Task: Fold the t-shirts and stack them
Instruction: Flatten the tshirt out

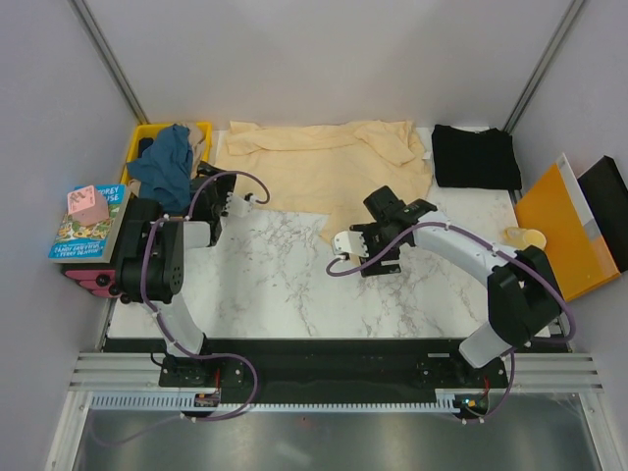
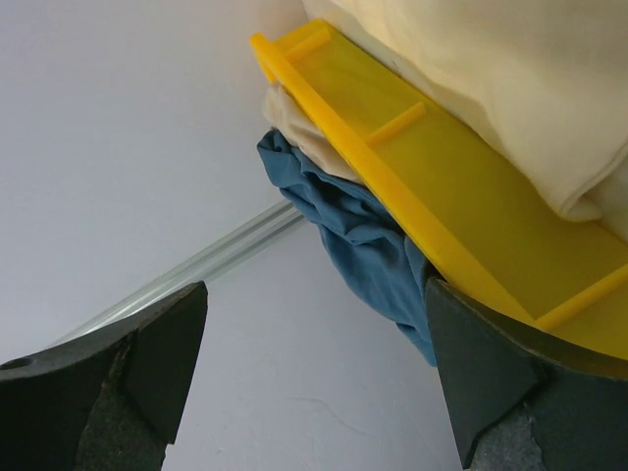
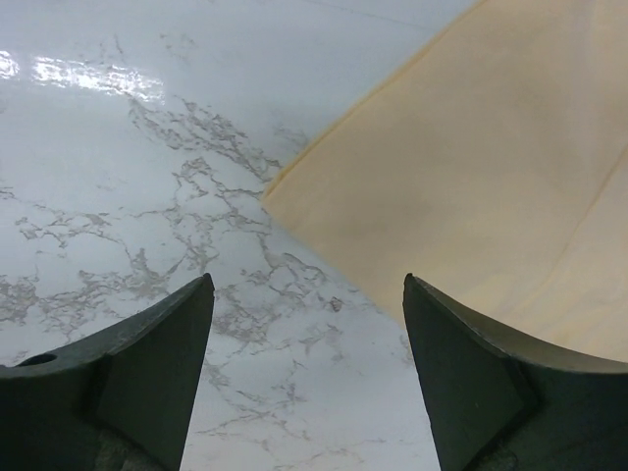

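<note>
The left end effector [image 2: 314, 287] is hanging with jaws spread wide, gripping nothing, with the teal-blue t-shirt [image 2: 368, 250] draping over the yellow crate [image 2: 471, 186] just ahead. The right end effector [image 3: 308, 278] is gaping too, empty above the surface [image 3: 147, 196], with the cream-yellow t-shirt [image 3: 491, 186] lying just ahead to its right.

Left arm [image 1: 162, 260] reared up, elbow bent, forearm angled toward back-left corner. Left tool [image 2: 314, 324]: jaws spread wide, nothing between them. Right arm [image 1: 471, 250] bent at elbow, forearm stretched leftward toward centre. Right tool [image 3: 309, 294]: jaws wide apart, empty.
</note>
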Motion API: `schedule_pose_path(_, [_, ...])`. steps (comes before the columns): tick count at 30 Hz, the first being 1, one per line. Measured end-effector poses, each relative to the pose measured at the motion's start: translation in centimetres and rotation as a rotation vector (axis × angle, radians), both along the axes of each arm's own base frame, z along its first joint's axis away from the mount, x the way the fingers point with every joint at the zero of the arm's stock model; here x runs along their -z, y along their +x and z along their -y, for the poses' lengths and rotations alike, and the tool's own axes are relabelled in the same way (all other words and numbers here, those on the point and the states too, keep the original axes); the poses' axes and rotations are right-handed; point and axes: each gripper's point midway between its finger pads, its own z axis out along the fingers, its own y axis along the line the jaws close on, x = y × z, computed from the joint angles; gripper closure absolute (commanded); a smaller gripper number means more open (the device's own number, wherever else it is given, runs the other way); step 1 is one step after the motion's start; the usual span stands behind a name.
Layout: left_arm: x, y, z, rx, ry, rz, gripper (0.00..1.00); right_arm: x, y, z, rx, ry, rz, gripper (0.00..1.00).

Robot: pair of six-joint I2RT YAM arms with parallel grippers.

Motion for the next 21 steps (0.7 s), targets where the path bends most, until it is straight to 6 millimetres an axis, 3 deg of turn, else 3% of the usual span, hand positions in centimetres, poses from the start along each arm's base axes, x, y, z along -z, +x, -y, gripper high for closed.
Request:
schedule_pose_path(7, [-0.7, 0.7, -0.7, -0.015, 0.0, -0.009, 0.02, 3.1, -0.9, 0.5, -0.01, -0.049, -0.082, 0.2])
schedule_pose_path(15, [-1.6, 1.4, -1.5, -0.025, -0.002, -0.009, 0.02, 5.0, -0.7, -0.5, -0.002, -0.041, -0.082, 0.27])
schedule_pose_path(18, [-1.9, 1.6, -1.6, -0.026, -0.002, -0.007, 0.02, 5.4, -0.3, -1.1, 0.006, -0.031, -0.069, 0.39])
schedule_pose_path(19, [-2.0, 1.6, -1.8, -0.031, -0.003, -0.006, 0.02, 5.6, -0.2, -1.3, 0.011, -0.028, -0.065, 0.5])
schedule_pose_path(21, [-2.0, 1.6, -2.1, -0.034, -0.004, -0.006, 0.02, 6.0, 0.1, -1.6, 0.017, -0.026, -0.06, 0.62])
